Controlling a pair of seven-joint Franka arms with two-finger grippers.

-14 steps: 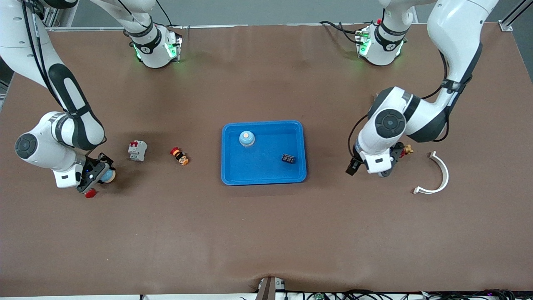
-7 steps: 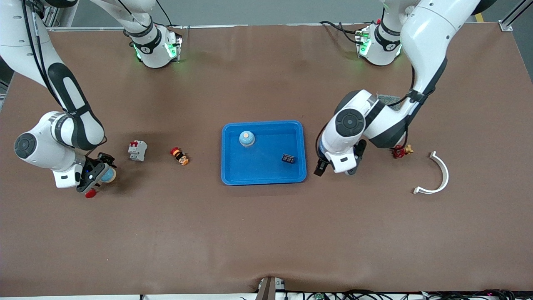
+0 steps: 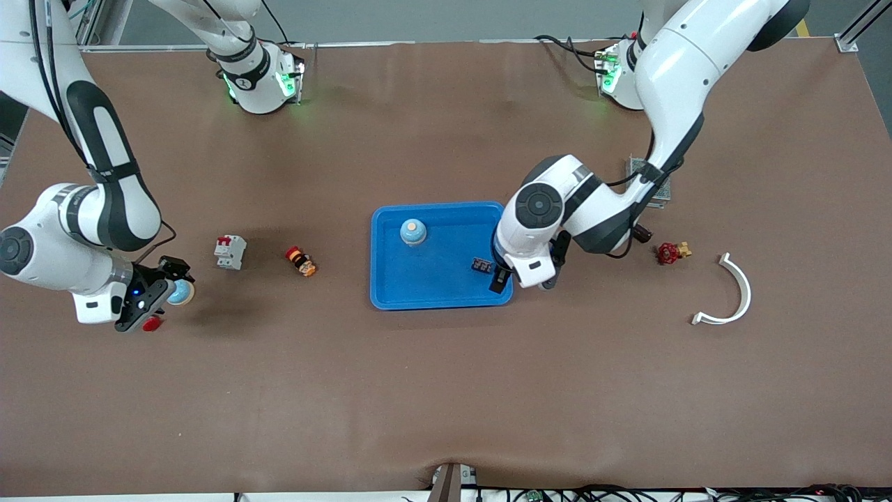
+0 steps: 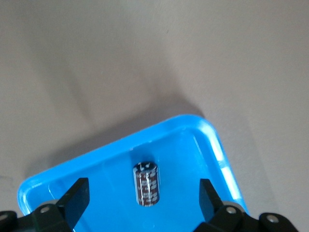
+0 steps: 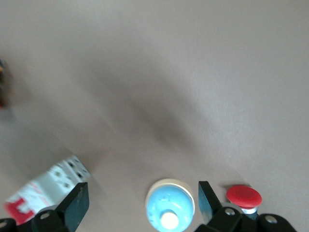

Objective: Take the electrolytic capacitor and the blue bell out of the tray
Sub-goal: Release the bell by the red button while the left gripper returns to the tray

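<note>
A blue tray (image 3: pixel 390 293) sits mid-table. In it stand a blue bell (image 3: pixel 412 231) and, near the edge toward the left arm's end, a dark capacitor (image 3: pixel 481 265). My left gripper (image 3: pixel 523 280) hangs open and empty over that tray edge. In the left wrist view the capacitor (image 4: pixel 147 184) lies in the tray (image 4: pixel 193 145) between my fingers (image 4: pixel 77 195), untouched. A second blue bell (image 3: pixel 181 293) stands on the table toward the right arm's end. My right gripper (image 3: pixel 157 296) is open beside and above it. In the right wrist view this bell (image 5: pixel 170 211) shows between the open fingers (image 5: pixel 77 203).
A red push button (image 3: pixel 150 323) lies by the second bell. A circuit breaker (image 3: pixel 230 252) and a red-orange switch (image 3: pixel 301 261) lie between that bell and the tray. Toward the left arm's end are a red valve (image 3: pixel 670 252), a white curved clip (image 3: pixel 732 293), a grey mesh piece (image 3: pixel 651 183) and a small dark part (image 3: pixel 642 233).
The left arm has swung from beside the red valve to the tray's edge. The right arm has shifted slightly toward its end of the table, uncovering more of the second bell.
</note>
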